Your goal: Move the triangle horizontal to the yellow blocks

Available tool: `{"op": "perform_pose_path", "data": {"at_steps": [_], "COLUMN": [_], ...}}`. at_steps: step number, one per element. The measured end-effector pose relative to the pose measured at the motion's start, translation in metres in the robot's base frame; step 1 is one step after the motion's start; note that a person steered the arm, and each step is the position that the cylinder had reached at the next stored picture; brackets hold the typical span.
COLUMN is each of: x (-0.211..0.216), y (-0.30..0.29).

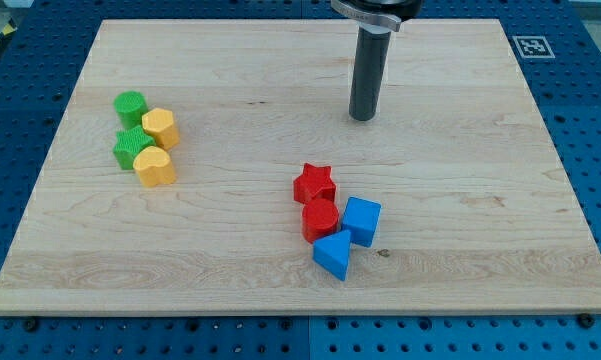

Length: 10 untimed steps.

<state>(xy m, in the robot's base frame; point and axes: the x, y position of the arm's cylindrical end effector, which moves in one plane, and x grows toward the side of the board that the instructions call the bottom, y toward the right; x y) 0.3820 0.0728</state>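
A blue triangle block point(332, 256) lies low at the view's centre-right, touching a blue cube point(362, 220) and a red round block point(320, 219), with a red star point(314, 184) just above them. Two yellow blocks, a hexagon point(161, 128) and a heart-like one point(155, 166), sit at the view's left beside two green blocks point(131, 106) point(132, 146). My tip point(362, 117) stands on the board in the upper middle, well above the red and blue cluster and far right of the yellow blocks, touching no block.
The wooden board point(480, 150) lies on a blue perforated table point(600, 120). A fiducial tag point(531, 46) sits at the board's top right corner.
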Motion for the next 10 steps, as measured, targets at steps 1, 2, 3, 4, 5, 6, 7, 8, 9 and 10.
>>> {"op": "perform_pose_path", "data": {"at_steps": [1,2,3,4,5,6,7,8,9,10], "x": [0.0,0.0,0.0,0.042,0.112,0.175,0.198,0.22,0.237,0.235], "y": [0.0,0.0,0.0,0.02,0.032,0.042,0.043,0.022,-0.006,-0.007]}}
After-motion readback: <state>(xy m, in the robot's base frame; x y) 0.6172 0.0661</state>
